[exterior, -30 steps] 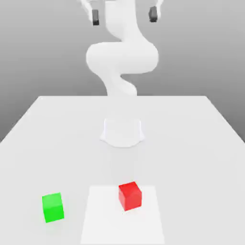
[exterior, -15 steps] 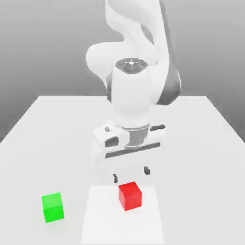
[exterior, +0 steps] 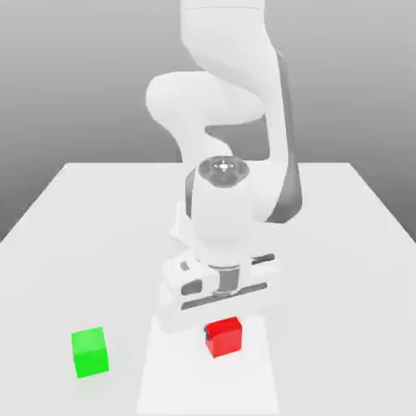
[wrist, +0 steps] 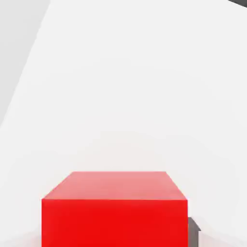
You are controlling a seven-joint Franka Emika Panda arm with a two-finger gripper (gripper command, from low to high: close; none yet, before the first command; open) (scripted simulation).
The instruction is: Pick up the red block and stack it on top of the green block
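My gripper is closed, pinching the red block above or on the white patch. The exterior view shows also the green block, well apart; the hand view shows the red block's pale, pinkish face.

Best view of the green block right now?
Exterior view: the green block sits there unobstructed, top and side faces visible, on the exterior view's left. In the hand view I can't make out any of it.
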